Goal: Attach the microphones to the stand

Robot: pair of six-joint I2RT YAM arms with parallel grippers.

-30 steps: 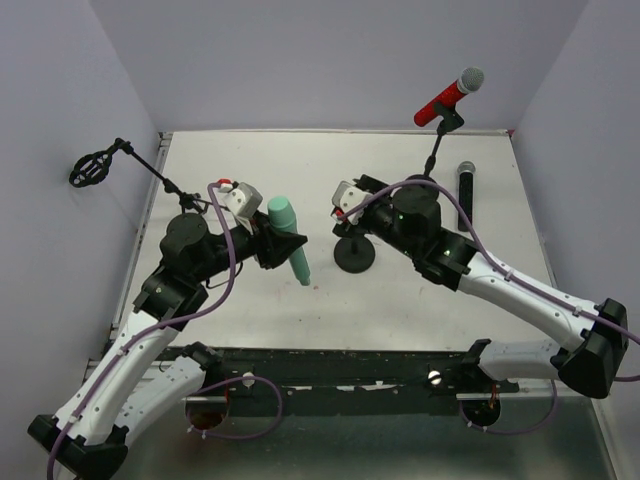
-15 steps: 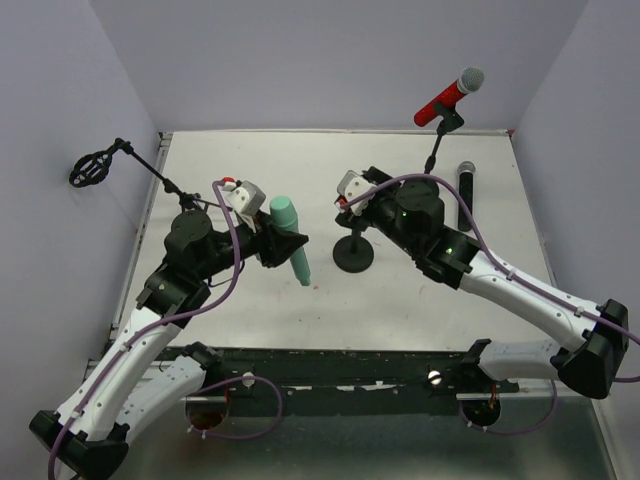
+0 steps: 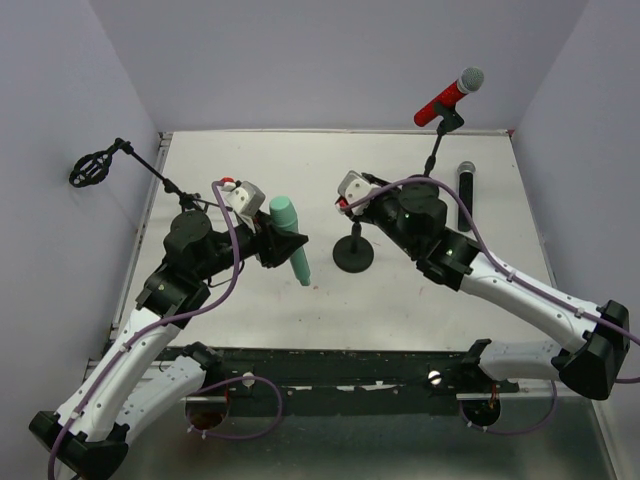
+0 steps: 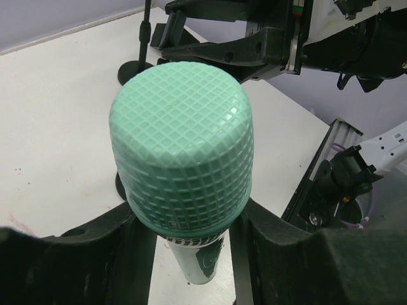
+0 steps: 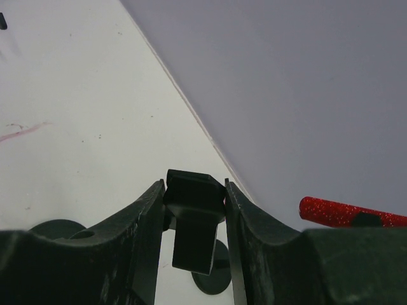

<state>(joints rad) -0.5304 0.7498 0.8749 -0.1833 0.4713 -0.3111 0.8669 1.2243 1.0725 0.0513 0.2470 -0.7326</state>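
We had one of three done: red silver-headed microphone (image 3: 448, 96) clipped up behind the black round-based stand (image 3: 354, 258), left gripper (image 3: 284, 243) clamping the mint-green microphone (image 3: 291, 228) left of it, right gripper (image 5: 194, 213) pinching its clip (image 5: 193, 190), black microphone (image 3: 466, 195) lying loose to its right.

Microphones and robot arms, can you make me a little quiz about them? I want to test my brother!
1. True or false: the red microphone is clipped up on the back stand, not lying down.
2. Which microphone does the left end effector hold? A mint-green, B black, C red.
3. Fill in: the right end effector is closed on a black ___ at the top of the middle stand.
Key: 1 true; 2 A, the mint-green microphone; 3 clip.
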